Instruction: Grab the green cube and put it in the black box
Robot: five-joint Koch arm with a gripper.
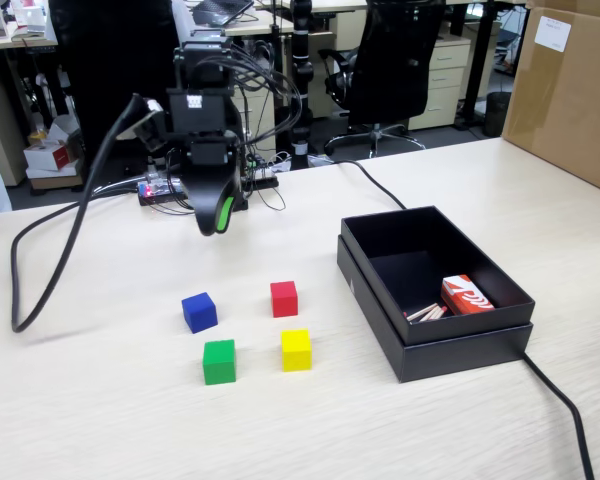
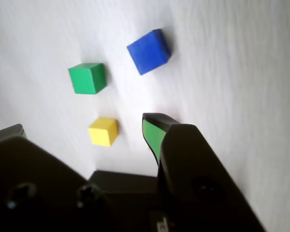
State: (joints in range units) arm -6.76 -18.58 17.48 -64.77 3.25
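Note:
The green cube (image 1: 219,361) (image 2: 87,78) rests on the pale table, front left in a square of four cubes. In the fixed view my gripper (image 1: 218,224) hangs above the table behind the cubes, well clear of the green one. The wrist view shows my gripper (image 2: 84,125) open, its green-padded fingers (image 2: 153,133) wide apart with nothing between them. The black box (image 1: 460,355) sits to the right of the cubes in the fixed view and its edge shows at the bottom of the wrist view.
A blue cube (image 1: 199,312) (image 2: 149,51), a red cube (image 1: 284,298) and a yellow cube (image 1: 296,350) (image 2: 103,131) surround the green one. A red-and-white carton (image 1: 467,296) lies inside the box. Black cables (image 1: 40,270) cross the table's left and right sides. A cardboard box (image 1: 570,90) stands far right.

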